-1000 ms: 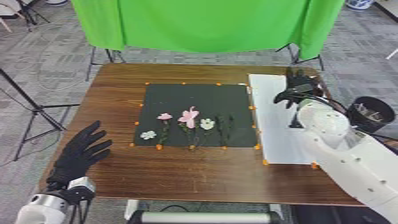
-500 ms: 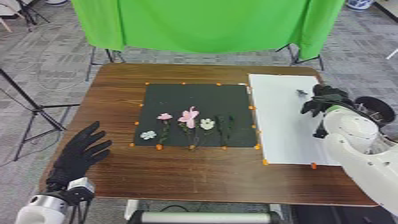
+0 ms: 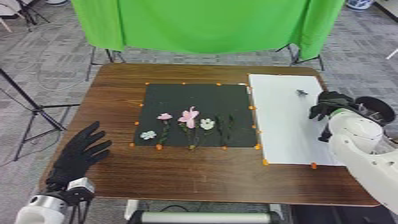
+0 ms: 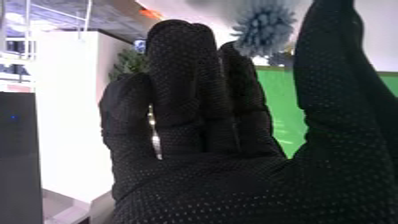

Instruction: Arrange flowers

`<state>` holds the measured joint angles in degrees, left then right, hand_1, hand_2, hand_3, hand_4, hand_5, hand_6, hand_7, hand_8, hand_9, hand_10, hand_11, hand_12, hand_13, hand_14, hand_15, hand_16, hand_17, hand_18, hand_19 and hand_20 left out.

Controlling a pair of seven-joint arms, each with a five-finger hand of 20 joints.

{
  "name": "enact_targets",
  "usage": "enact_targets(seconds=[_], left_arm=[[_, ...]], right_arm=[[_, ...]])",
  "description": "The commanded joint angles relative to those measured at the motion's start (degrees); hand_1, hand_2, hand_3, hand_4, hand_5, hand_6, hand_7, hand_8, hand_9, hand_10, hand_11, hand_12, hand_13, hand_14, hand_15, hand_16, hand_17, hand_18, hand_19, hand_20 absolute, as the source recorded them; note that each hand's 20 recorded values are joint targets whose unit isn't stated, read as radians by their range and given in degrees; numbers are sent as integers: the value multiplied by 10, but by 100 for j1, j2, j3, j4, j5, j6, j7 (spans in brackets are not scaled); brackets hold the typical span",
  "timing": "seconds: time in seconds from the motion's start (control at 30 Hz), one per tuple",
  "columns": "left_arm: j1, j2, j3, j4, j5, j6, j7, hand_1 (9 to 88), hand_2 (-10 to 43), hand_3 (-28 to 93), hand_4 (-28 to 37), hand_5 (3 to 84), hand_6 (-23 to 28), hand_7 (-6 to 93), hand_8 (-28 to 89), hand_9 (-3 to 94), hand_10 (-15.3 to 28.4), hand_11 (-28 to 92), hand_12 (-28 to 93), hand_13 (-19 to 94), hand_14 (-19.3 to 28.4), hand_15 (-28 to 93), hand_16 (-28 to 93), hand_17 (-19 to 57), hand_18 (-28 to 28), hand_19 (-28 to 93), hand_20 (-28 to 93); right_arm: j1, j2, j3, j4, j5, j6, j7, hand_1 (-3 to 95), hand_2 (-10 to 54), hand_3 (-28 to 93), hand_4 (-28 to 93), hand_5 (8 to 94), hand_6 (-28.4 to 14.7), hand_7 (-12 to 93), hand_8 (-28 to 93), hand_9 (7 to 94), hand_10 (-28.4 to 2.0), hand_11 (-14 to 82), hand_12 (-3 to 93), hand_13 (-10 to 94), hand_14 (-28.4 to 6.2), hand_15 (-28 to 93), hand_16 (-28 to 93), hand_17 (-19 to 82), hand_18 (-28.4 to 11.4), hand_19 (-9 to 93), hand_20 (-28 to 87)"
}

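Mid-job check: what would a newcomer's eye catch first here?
Probably the bright green cloth hanging beyond the table. Next, the large pink flower among smaller blooms on the black mat. In the right wrist view, a spiky blue-grey ball stands out near the right hand.

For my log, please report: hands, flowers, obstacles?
Left hand, right hand open. Pink flowers on black mat; grey flower on white sheet. Bin near right hand.
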<state>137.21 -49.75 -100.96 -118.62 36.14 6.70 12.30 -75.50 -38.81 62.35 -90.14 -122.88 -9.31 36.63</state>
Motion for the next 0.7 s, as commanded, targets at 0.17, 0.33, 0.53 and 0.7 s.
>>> enact_targets(seconds=[0.17, 0.33, 0.53, 0.7], left_arm=[[84, -21, -3, 23, -7, 23, -92, 261, -15, 697, -244, 231, 22, 222, -115, 221, 116, 191, 166, 207, 164, 308, 7, -93, 224, 436, 94], [87, -33, -4, 27, -4, 7, -101, 262, -15, 697, -243, 232, 22, 223, -116, 222, 116, 193, 166, 207, 164, 308, 7, -93, 224, 436, 94], [96, -32, -27, 19, 0, 12, -97, 261, -15, 698, -242, 232, 22, 223, -115, 222, 116, 192, 166, 207, 164, 308, 6, -93, 224, 436, 94], [56, -52, -5, 28, 1, 13, -117, 262, -13, 696, -243, 231, 21, 223, -115, 222, 116, 192, 166, 207, 164, 308, 7, -93, 224, 436, 94]], right_arm=[[-124, 55, -144, 18, -239, 426, -277, 332, -95, 877, -268, 468, 24, 378, -179, 657, -82, 250, 174, 662, -63, 717, 227, 286, -215, 864, 497], [-55, 53, -395, 105, -435, 1017, -396, 396, -95, 828, -282, 552, 29, 444, -44, 770, -58, 203, 293, 707, -53, 717, 249, 320, -210, 893, 486], [-124, -40, -351, -136, -505, 1171, -599, 475, -95, 818, -282, 692, 47, 476, -17, 902, -45, 182, 371, 774, -38, 717, 267, 370, -203, 930, 475], [-58, -297, -399, -598, -656, 1206, -992, 473, -95, 826, -282, 699, 46, 471, -12, 907, -44, 181, 375, 777, -39, 719, 270, 375, -205, 931, 480]])
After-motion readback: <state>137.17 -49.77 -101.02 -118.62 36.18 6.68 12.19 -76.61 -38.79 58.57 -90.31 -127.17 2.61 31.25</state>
